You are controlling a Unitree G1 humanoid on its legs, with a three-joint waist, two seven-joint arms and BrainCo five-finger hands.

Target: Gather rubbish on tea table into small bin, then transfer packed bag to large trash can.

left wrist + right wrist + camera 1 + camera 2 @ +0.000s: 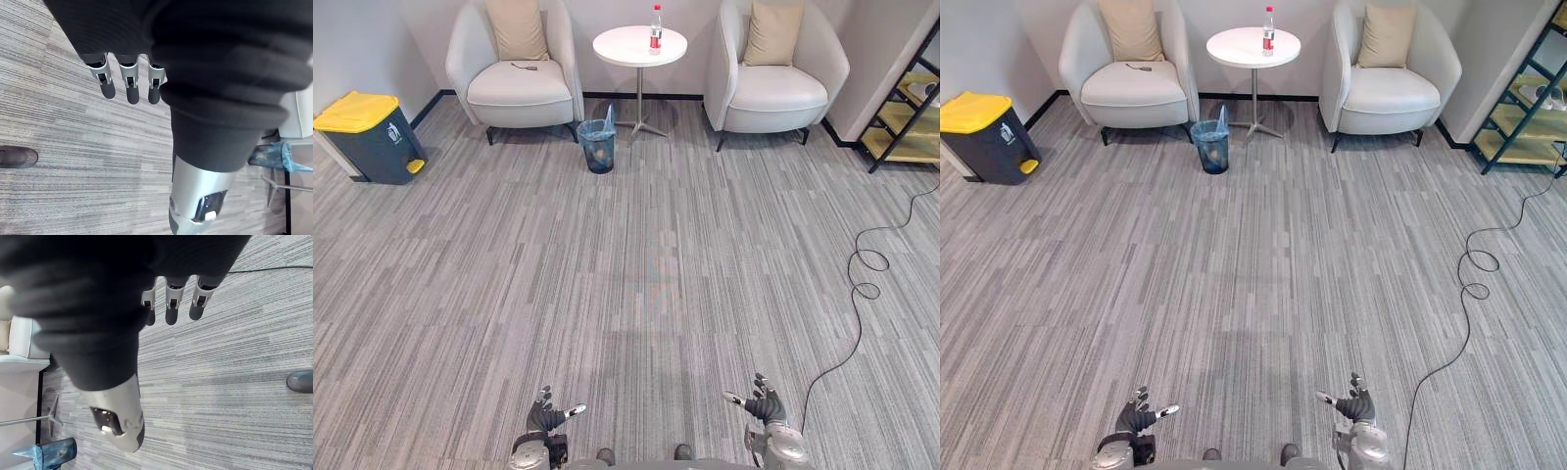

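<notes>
Both hands hang open and hold nothing, low over the carpet (636, 284) and well apart from the one round counter (639, 46).
The left hand (546, 416) and right hand (764, 403) keep their fingers straight and spread. One bottle (656, 27) stands on the counter, between the left armchair (514, 83) and the right armchair (778, 88), one cushion on each. One small bin (597, 145), blue-lined, sits near the counter's foot. One large trash can (367, 137), yellow-lidded, stands by the left wall, and a shelf (911, 108) edges the right. Wide bare floor lies between.

Grey striped carpet (636, 274) wall to wall, a pale armchair (514, 93) and a second armchair (778, 98) along the far wall (587, 39), beige cushions, black-framed shelf (906, 117) at the carpet's far right corner.
</notes>
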